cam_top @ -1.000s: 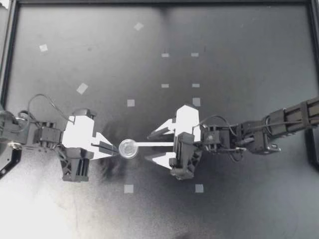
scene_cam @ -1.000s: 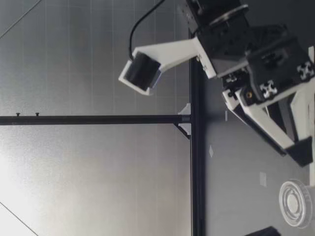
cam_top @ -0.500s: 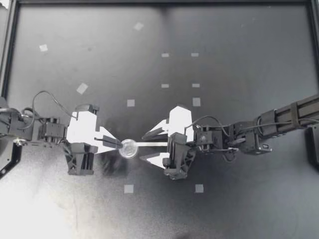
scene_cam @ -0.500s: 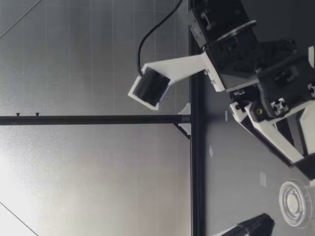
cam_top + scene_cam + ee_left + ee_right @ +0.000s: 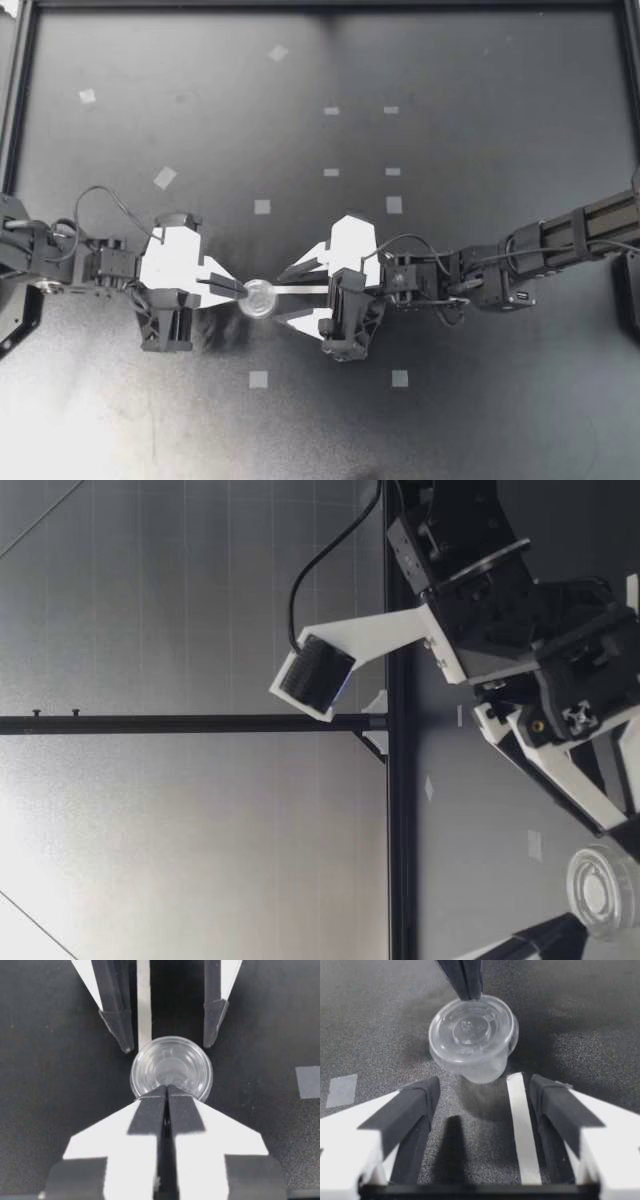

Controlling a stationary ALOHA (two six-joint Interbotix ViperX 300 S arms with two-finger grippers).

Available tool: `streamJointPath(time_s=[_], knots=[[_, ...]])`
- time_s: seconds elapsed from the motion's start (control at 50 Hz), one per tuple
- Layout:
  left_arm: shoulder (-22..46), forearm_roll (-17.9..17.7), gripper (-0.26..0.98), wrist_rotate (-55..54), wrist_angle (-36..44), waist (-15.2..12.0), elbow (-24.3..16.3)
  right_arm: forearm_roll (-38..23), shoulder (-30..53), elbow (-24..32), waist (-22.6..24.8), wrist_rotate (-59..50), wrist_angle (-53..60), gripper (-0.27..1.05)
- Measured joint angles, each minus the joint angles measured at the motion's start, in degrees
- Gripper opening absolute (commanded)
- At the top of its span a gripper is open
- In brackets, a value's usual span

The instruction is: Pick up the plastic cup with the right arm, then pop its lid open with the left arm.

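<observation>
The cup [image 5: 259,298] is pinched at its rim by the left gripper [image 5: 237,290], just ahead of the wide-open right gripper [image 5: 283,297].

Clear, probably plastic cup [image 5: 259,298]; matt table [image 5: 480,150]

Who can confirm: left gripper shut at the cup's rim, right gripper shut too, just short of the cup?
Not quite. The right gripper is open, not shut: the right wrist view shows its fingers spread, the cup just ahead of them. The left gripper is shut at the cup's rim.
</observation>
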State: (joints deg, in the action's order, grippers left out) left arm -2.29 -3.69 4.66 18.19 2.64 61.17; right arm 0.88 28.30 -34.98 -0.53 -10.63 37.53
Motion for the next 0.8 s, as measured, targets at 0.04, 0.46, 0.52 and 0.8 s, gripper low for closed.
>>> streamJointPath(time_s=[0.04,0.46,0.52,0.8], knots=[[0.18,0.0,-0.02,-0.09,0.0,0.0,0.0,0.0,0.0,0.09,0.0,0.0,0.0,0.68],[2.02,-0.09,-0.02,-0.44,1.49,0.0,0.0,-0.18,1.23,2.64,0.0,0.0,-2.81,0.68],[2.37,-0.18,-0.02,-0.35,2.29,0.0,-0.09,-0.18,1.23,3.16,0.0,-0.09,-3.96,0.68],[3.87,-0.26,-0.02,-0.44,3.52,0.0,-0.09,-0.18,1.23,4.83,-0.09,-0.79,-8.09,0.65]])
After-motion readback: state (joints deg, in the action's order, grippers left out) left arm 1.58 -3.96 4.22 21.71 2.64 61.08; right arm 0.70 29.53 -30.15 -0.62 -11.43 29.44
